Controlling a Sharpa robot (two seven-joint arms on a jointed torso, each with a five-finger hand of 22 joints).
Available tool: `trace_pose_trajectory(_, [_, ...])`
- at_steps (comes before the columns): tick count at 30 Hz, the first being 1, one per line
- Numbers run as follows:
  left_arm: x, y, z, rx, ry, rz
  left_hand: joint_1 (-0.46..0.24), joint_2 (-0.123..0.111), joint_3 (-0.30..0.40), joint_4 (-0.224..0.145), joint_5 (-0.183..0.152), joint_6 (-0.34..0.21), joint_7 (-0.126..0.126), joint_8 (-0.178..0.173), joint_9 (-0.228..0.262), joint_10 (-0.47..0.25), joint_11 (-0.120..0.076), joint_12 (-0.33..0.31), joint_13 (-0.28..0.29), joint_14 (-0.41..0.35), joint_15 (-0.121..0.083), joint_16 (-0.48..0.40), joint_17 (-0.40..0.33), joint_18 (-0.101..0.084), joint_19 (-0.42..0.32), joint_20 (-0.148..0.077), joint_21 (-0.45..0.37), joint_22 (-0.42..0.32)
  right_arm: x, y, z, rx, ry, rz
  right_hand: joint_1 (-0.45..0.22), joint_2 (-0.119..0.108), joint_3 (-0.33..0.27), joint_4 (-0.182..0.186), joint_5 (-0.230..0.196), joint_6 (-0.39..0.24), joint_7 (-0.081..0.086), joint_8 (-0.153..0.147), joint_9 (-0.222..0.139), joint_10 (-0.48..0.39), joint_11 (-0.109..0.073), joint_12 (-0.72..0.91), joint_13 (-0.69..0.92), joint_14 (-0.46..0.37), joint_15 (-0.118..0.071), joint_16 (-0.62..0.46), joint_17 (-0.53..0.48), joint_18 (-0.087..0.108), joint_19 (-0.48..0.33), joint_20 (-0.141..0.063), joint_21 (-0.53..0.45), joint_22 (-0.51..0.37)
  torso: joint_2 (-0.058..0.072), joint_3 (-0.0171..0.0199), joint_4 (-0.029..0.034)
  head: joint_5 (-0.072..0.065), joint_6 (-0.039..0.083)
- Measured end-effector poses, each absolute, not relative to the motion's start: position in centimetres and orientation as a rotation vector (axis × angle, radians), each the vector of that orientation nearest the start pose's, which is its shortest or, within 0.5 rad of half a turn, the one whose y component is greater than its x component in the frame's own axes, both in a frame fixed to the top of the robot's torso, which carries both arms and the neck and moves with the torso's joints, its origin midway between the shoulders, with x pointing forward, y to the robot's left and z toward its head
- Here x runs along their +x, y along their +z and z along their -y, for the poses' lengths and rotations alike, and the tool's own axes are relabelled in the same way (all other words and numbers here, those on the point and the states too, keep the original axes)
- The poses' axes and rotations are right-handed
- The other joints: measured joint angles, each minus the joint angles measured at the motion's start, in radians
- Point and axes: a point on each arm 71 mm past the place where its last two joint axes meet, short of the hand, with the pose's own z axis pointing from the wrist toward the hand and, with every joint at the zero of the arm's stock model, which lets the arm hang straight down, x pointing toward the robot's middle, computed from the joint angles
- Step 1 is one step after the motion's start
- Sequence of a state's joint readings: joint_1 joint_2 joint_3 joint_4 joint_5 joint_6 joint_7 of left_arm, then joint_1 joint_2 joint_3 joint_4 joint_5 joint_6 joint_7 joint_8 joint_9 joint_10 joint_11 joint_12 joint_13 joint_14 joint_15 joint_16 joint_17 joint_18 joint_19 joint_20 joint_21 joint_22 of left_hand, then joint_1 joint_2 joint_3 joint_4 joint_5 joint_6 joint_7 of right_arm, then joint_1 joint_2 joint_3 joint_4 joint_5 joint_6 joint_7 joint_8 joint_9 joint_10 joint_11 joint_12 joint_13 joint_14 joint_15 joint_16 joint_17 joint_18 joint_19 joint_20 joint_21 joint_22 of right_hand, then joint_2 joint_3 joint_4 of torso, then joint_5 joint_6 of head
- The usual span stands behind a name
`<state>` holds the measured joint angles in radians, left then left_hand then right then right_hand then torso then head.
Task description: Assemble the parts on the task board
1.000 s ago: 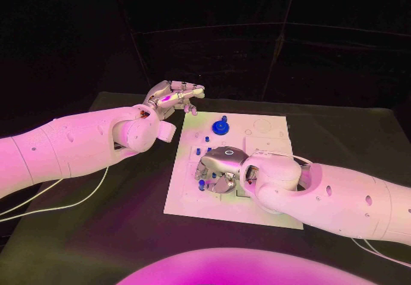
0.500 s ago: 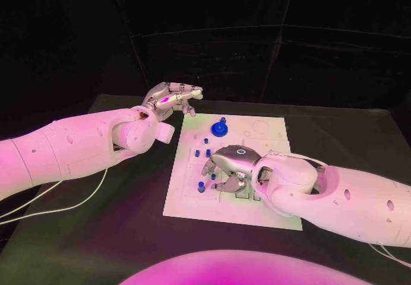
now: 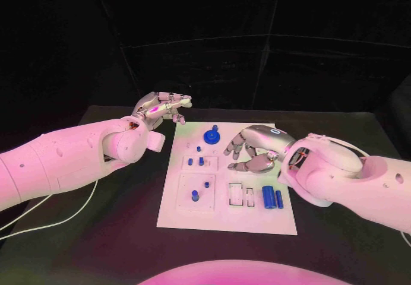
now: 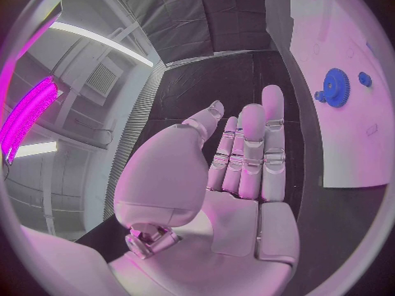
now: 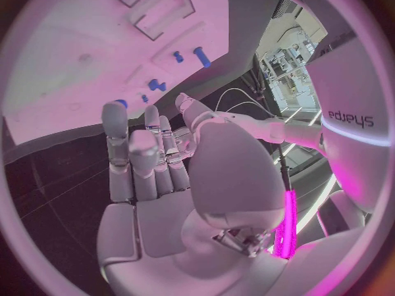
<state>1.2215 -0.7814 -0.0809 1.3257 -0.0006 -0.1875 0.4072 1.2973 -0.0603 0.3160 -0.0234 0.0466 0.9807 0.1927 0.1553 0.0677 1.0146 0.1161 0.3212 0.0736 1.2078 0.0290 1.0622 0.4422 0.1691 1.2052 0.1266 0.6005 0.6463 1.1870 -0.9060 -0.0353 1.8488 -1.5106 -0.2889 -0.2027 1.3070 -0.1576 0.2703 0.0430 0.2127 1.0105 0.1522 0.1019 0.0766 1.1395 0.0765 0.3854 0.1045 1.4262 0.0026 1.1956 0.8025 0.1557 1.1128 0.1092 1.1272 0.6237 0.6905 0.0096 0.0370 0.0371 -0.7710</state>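
Head view: the white task board lies in the middle of the frame on the dark tabletop; the right hand hangs over the board's upper right part, its fingers curled downward and apart with nothing between them; the left hand sits at upper left, just off the board's upper left corner, fingers loosely stretched toward the right and holding nothing; the blue gear stands near the board's upper edge, between the two hands and just left of the right hand's fingers, touching neither; small blue pegs stand below it, left of the right hand; two more blue pieces stand in a square recess at lower left; two blue cylinders lie side by side at the lower right of the board, below the right hand and well apart from its fingers; in the left wrist view the fingers are straight and close together, bare, with the gear on the board beyond them; in the right wrist view the fingers extend empty over the board.
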Motion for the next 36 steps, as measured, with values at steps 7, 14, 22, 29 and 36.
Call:
trace_pose_trajectory(7, [51.9,-19.2,-23.0,-1.093,-1.54,-1.435,0.0,0.0,0.0,0.0,0.0,0.0,0.0,0.0,0.0,0.0,0.0,0.0,0.0,0.0,0.0,0.0,0.0,0.0,0.0,0.0,0.0,0.0,41.8,-16.3,19.5,-0.061,0.688,-1.774,-0.029,-0.022,-0.122,0.089,0.03,0.04,-0.045,0.066,0.01,0.097,-0.053,0.293,0.187,0.041,-0.052,0.08,0.138,-0.001,0.128,-0.053,0.109,0.196,-0.002,-0.0046,-0.0077,-0.038,0.01])
trace_pose_trajectory(14, [51.5,-19.1,-22.9,-1.092,-1.548,-1.439,0.0,0.0,0.0,0.0,0.0,0.0,0.0,0.0,0.0,0.0,0.0,0.0,0.0,0.0,0.0,0.0,0.0,0.0,0.0,0.0,0.0,0.0,40.5,-17.5,22.3,0.055,0.573,-1.87,-0.054,0.003,-0.276,0.235,0.077,0.028,-0.056,0.149,0.022,0.121,-0.063,0.672,0.609,0.04,-0.052,0.16,0.281,-0.04,0.194,-0.059,0.188,0.35,-0.004,-0.0052,-0.0242,-0.066,0.007])
trace_pose_trajectory(22, [51.3,-19.1,-23.1,-1.093,-1.548,-1.439,0.0,0.0,0.0,0.0,0.0,0.0,0.0,0.0,0.0,0.0,0.0,0.0,0.0,0.0,0.0,0.0,0.0,0.0,0.0,0.0,0.0,0.0,38.8,-19.6,23.7,0.152,0.476,-1.95,-0.046,0.013,-0.371,0.249,0.105,0.016,-0.061,0.207,0.029,0.141,-0.064,0.8,0.79,0.041,-0.058,0.181,0.326,-0.04,0.201,-0.059,0.208,0.391,-0.008,-0.0083,-0.036,-0.075,0.002])
trace_pose_trajectory(29, [51.3,-19.1,-23.2,-1.094,-1.545,-1.437,0.0,0.0,0.0,0.0,0.0,0.0,0.0,0.0,0.0,0.0,0.0,0.0,0.0,0.0,0.0,0.0,-0.001,0.0,0.0,0.0,0.0,-0.001,37.6,-21.1,23.2,0.183,0.45,-2.002,-0.06,0.026,-0.413,0.25,0.105,0.009,-0.061,0.235,0.033,0.151,-0.067,0.828,0.841,0.041,-0.058,0.193,0.349,-0.04,0.205,-0.056,0.216,0.412,-0.008,-0.0105,-0.0431,-0.076,-0.003])
trace_pose_trajectory(36, [51.3,-19.1,-23.2,-1.095,-1.544,-1.437,0.0,0.0,0.0,0.0,0.0,0.0,0.0,0.0,0.0,0.0,0.0,0.0,0.0,0.0,0.0,0.0,-0.001,0.0,0.0,0.0,0.0,-0.001,37.4,-21.5,22.6,0.176,0.432,-2.013,-0.072,0.022,-0.434,0.25,0.105,0.016,-0.068,0.276,0.049,0.159,-0.072,0.846,0.873,0.041,-0.058,0.204,0.37,-0.04,0.212,-0.063,0.228,0.433,-0.008,-0.0111,-0.0438,-0.082,-0.004])
